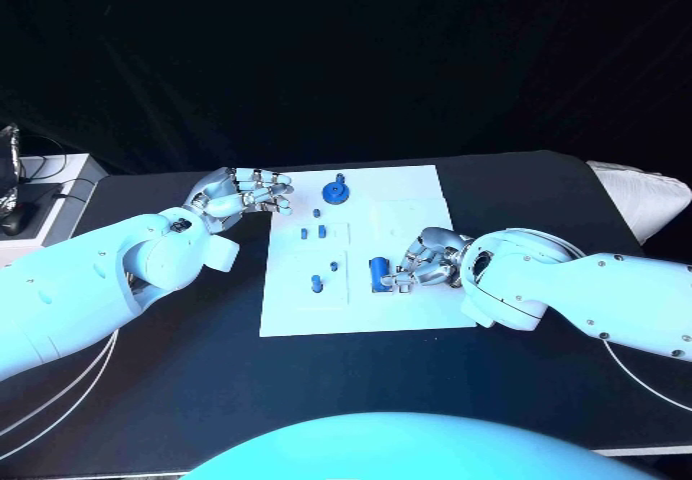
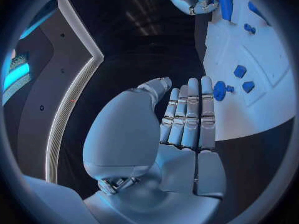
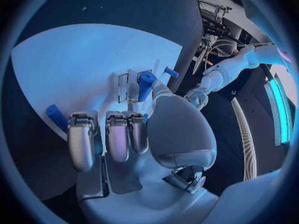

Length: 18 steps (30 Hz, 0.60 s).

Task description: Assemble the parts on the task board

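The white task board (image 1: 361,310) lies in the middle of the black table. My right hand (image 1: 430,258) is over its right half, fingers curled, and pinches an upright blue cylinder (image 1: 379,272) between thumb and a finger; the right wrist view shows the cylinder (image 3: 145,84) at the thumb tip. A round blue part (image 1: 336,190) stands near the board's far edge. Small blue pegs (image 1: 313,232) sit on the board's left half. My left hand (image 1: 245,195) hovers off the board's far left corner, and its fingers (image 2: 190,114) are slightly bent, holding nothing.
Another blue piece (image 3: 56,117) lies on the board beside my right hand's outer fingers. A white box with cables (image 1: 36,195) stands off the table's left edge, and a pale object (image 1: 642,195) at its far right corner.
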Motion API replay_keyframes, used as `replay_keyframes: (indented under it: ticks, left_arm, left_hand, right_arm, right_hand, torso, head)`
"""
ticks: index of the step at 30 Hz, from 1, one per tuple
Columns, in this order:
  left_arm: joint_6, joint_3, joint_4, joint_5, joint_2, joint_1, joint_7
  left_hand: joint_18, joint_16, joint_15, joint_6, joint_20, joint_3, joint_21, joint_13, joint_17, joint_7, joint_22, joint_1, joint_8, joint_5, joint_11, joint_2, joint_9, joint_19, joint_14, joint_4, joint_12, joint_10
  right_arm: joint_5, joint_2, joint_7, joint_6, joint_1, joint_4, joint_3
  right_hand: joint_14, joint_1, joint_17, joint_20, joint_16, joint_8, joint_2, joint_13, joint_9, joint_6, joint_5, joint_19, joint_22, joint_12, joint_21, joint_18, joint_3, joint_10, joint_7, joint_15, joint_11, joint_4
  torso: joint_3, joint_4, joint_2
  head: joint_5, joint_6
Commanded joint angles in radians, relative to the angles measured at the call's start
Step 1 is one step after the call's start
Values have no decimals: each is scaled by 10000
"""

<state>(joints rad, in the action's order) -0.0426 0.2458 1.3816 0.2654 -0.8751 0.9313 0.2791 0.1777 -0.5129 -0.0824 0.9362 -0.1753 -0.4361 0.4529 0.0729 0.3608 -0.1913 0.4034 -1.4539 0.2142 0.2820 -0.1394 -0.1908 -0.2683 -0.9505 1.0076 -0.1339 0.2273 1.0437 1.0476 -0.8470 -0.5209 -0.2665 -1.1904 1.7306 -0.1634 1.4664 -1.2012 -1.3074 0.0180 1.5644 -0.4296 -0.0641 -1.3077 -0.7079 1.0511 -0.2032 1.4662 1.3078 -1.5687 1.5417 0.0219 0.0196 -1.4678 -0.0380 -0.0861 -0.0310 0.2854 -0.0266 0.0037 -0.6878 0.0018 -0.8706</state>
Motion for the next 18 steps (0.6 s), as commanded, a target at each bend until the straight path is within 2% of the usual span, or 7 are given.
replay_keyframes:
  ticks: [1, 6, 15, 18]
  left_arm:
    - [156, 6, 25, -62, 1, -2, 71]
    - [158, 6, 26, -62, -3, -2, 70]
    - [156, 6, 19, -62, -4, -2, 61]
    - [157, 6, 17, -62, -2, -2, 60]
  left_hand:
    - [14, 52, -47, -26, -37, -8, -38, -6, 19, -8, -10, 76, -51, 69, -21, 24, 9, 22, -7, -54, -54, -12]
    - [16, 68, -45, -15, -37, -26, -51, -5, 27, -4, -18, 51, -44, 72, -17, 35, 7, 25, -18, -42, -53, -7]
    - [16, 68, -45, -15, -37, -26, -51, -5, 27, -4, -18, 51, -44, 72, -17, 35, 7, 25, -18, -42, -53, -7]
    - [16, 68, -45, -15, -37, -26, -51, -5, 27, -4, -18, 51, -44, 72, -17, 35, 7, 25, -18, -42, -53, -7]
  right_arm:
    - [293, 16, -179, 218, 31, -68, 1]
    - [431, 12, -202, 352, 50, -92, 0]
    - [508, 12, -196, 476, 62, -57, 0]
    - [514, -2, -167, 362, 65, -16, 0]
  right_hand:
    - [1044, -259, -2634, -73, 64, -37, -139, -2631, -19, -39, 122, 995, 2559, -21, 9, -166, 99, -1030, 42, -102, -58, -13]
    - [1044, -675, -2634, -82, 64, -53, -317, -2631, -22, -37, 417, 996, 2561, -21, 16, -167, 199, -1030, 56, -112, -69, -28]
    - [1044, -840, -2634, -86, 64, -49, -377, -2631, -14, -39, 460, 998, 2563, -21, 25, -169, 251, -1030, 60, -116, -75, -31]
    - [1044, -916, -2634, -87, 64, -48, -435, -2631, -10, -36, 467, 999, 2565, -21, 32, -170, 264, -1030, 61, -117, -75, -33]
  torso:
    - [-4, -9, 0]
    - [-6, -9, 0]
    - [-15, -4, -5]
    - [-9, -6, -2]
  head:
    - [8, -14]
    - [9, -20]
    - [3, -20]
    - [-4, -20]
